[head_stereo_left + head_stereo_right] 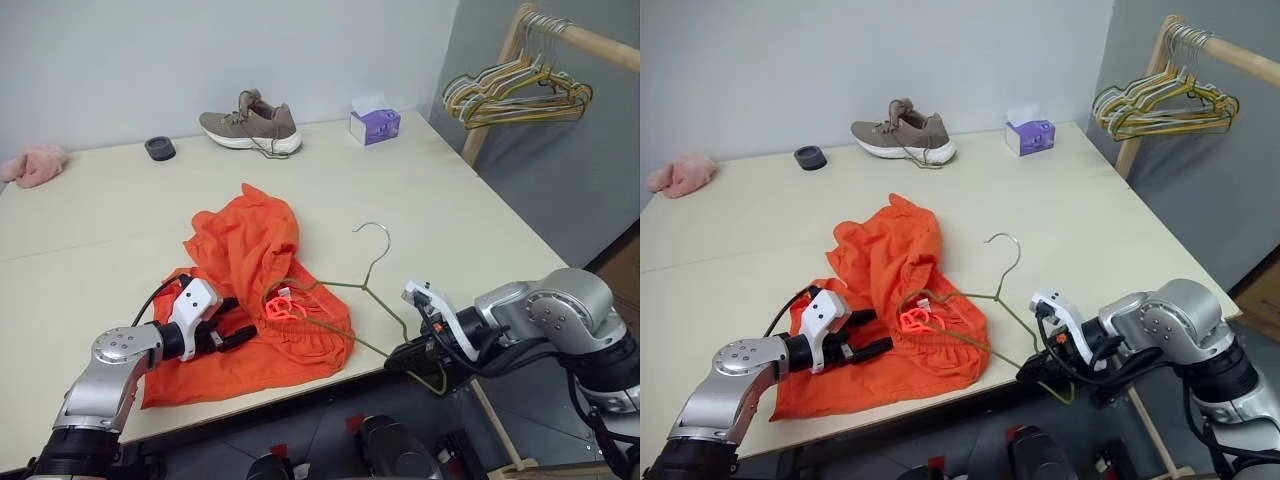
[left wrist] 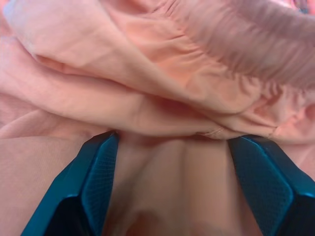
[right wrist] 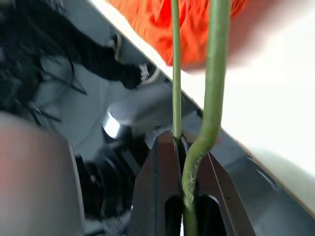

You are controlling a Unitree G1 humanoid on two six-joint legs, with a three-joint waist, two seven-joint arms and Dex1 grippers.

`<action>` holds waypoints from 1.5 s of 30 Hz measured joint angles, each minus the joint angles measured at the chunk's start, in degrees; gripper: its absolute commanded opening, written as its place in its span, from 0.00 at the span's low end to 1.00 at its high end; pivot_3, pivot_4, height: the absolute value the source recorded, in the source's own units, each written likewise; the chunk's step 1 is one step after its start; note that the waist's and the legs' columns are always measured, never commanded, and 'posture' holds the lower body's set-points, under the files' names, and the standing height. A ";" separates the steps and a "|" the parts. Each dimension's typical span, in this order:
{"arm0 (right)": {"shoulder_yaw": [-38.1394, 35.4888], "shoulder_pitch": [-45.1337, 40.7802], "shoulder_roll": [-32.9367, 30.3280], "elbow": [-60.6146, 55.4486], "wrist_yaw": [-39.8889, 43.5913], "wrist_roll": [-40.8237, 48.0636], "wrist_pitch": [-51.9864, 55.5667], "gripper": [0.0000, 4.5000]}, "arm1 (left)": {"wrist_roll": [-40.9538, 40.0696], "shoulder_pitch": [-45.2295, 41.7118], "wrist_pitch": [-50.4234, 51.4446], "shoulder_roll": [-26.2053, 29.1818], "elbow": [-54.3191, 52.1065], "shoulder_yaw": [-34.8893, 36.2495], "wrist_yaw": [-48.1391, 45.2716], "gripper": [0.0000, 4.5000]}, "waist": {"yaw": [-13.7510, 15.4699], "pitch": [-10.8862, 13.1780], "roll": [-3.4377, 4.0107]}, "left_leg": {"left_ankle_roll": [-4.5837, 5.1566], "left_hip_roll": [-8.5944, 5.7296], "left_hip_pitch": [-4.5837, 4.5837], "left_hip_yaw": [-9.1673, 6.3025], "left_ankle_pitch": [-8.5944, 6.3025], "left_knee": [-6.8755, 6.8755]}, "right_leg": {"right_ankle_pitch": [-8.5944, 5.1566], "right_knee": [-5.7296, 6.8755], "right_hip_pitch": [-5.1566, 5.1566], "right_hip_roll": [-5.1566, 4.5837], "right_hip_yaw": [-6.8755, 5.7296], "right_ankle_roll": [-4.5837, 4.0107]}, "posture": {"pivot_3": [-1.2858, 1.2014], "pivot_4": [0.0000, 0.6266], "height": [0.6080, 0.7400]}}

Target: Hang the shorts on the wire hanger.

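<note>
The shorts (image 1: 255, 300) lay crumpled at the table's (image 1: 450, 215) 6 o'clock edge. The wire hanger (image 1: 375, 300) was pinched at its corner by the right gripper (image 1: 415, 362); the left gripper (image 1: 235, 335) was spread over fabric. Hanger should be pushed further into the open waistband.

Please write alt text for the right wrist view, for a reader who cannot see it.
The right gripper is shut on a bent corner of the wire hanger, past the table edge. The orange shorts lie on the table behind.
</note>
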 measured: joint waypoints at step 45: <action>-18.71 -9.61 26.12 23.79 -25.71 5.90 1.29 0.00 | -0.77 -0.13 -0.03 -0.71 0.11 0.36 0.29 0.83 | 1.19 -0.03 0.00 | 0.01 0.00 -0.29 -0.01 0.00 0.04 | 0.03 0.07 -0.26 0.00 0.00 0.03 | 0.44 0.10 1.00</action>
